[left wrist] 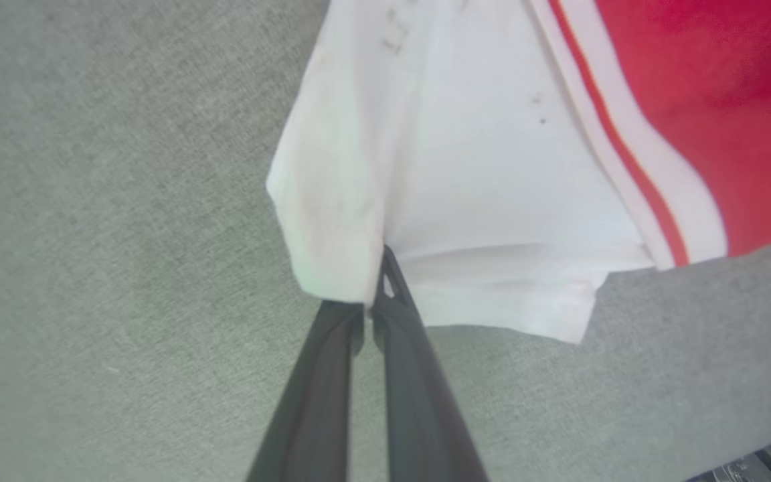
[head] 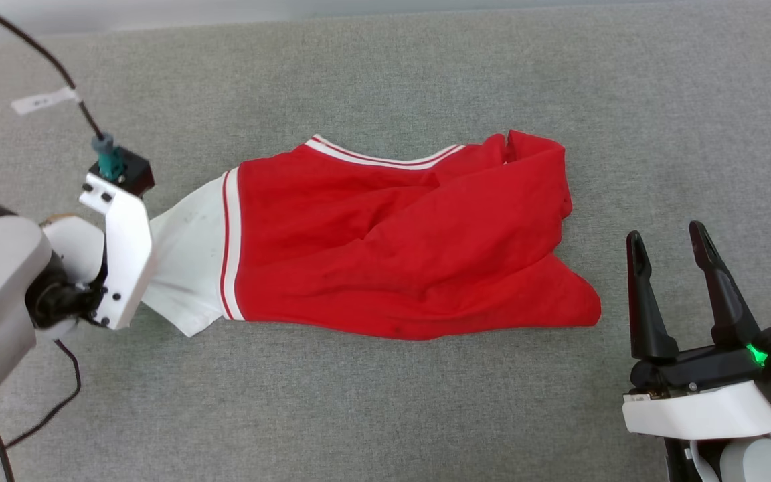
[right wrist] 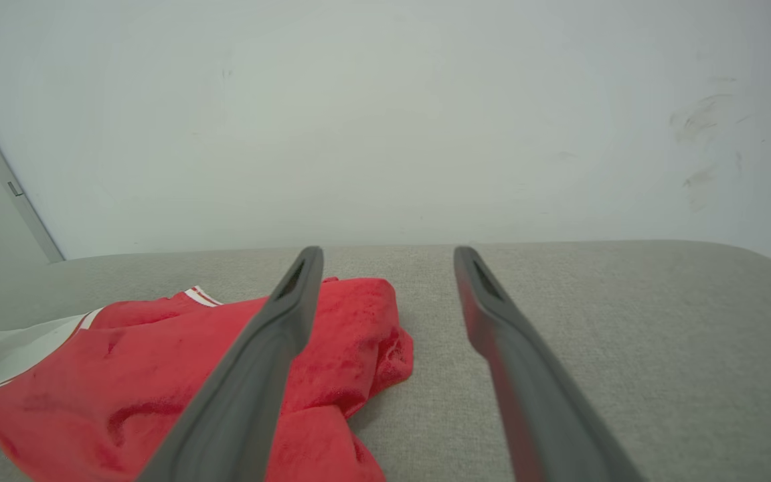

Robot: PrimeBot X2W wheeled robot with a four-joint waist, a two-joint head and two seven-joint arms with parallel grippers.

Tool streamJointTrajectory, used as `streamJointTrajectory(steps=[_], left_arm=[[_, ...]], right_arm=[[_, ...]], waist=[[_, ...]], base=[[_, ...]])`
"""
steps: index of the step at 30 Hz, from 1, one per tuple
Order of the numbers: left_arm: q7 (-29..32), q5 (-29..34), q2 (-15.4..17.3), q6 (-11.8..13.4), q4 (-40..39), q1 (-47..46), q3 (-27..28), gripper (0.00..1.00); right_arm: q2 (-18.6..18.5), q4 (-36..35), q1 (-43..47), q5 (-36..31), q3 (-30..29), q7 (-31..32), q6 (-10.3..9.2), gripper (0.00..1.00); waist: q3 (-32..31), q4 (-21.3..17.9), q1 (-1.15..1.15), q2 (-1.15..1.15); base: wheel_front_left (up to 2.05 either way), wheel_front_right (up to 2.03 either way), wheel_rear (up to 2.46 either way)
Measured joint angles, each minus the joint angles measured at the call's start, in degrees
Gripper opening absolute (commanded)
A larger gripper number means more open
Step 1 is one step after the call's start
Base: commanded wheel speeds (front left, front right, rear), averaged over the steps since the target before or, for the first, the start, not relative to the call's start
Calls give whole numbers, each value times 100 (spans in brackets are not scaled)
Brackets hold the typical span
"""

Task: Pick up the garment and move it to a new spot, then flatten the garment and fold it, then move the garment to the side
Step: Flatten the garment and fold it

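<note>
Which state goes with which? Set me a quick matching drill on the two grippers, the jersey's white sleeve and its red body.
Things:
1. left gripper
2. right gripper
3. white sleeve
4. red body

States:
A. open, holding nothing
B. lying crumpled on the grey surface
C. shut tight
D. pinched at its edge

Pairs: 1-C, 2-A, 3-D, 4-B

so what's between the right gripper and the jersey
Nothing but bare grey fabric surface. In the head view a narrow strip of it separates the open right gripper from the nearest red edge of the jersey.
</note>
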Motion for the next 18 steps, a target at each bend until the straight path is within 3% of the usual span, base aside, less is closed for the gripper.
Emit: streamJointTrajectory(steps=[3,4,5,11,18], left_arm=[[-280,-74,-2,78,88,186,51,0],[-485,-27,-10,136,104,216,100,61],[-733,41,-20,202,120,216,159,100],[-1923,304,-59,413,-73,225,442,100],[-3924,573,91,1327,-747,534,1070,100]], right_arm=[[-1,32,1,0,1,1,0,100],[0,38,1,0,5,0,0,100],[0,43,1,0,3,0,0,100],[1,-5,-129,-220,0,0,1,100],[-1,-113,-818,-812,26,0,0,100]], waist=[[-39,-18,0,0],[-60,-23,0,0],[-85,-26,0,0],[-287,7,0,0],[-470,55,-1,0]], base=[[0,0,0],[0,0,0],[0,0,0],[0,0,0],[0,0,0]])
